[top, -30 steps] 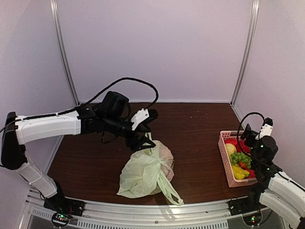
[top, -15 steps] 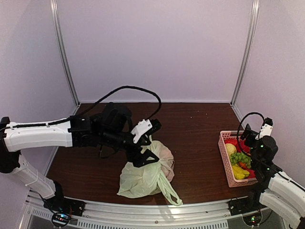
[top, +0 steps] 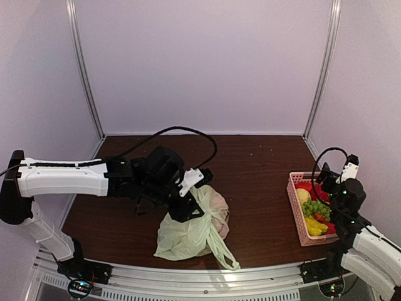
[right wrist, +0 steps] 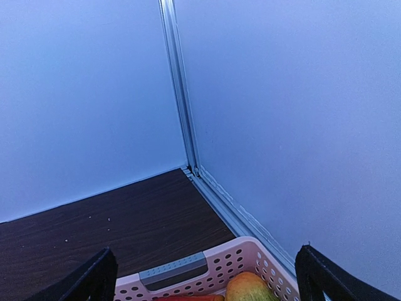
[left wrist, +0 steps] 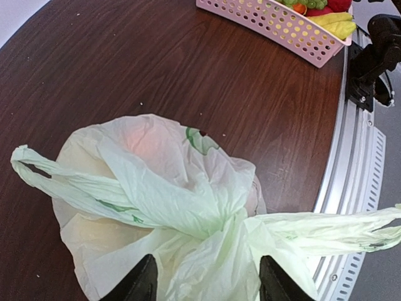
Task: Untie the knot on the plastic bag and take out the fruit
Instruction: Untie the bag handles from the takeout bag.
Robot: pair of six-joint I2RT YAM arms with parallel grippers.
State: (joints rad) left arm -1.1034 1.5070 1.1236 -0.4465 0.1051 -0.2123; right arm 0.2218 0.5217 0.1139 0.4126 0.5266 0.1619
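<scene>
The left end effector (left wrist: pixel 210 281) hangs low over the plastic bag (left wrist: pixel 156 188), its two dark fingers (left wrist: pixel 145 283) set apart on either side of a bunched fold of the pale green film; I cannot tell whether they are pinching it or only straddling it. Just ahead of the fingertips the film gathers into the knot (left wrist: pixel 235 219), and one handle loop (left wrist: pixel 56 179) trails off to one side of it, the other (left wrist: pixel 332 229) to the opposite side. Further ahead, a soft orange-pink shape, the fruit (left wrist: pixel 141 141), glows through the bag's skin. The bag sits slumped on the dark wooden tabletop (left wrist: pixel 125 63). The right end effector (right wrist: pixel 207 276) is spread wide and holds nothing, poised just above the far end of a pink slatted basket (right wrist: pixel 182 269), well apart from the bag.
</scene>
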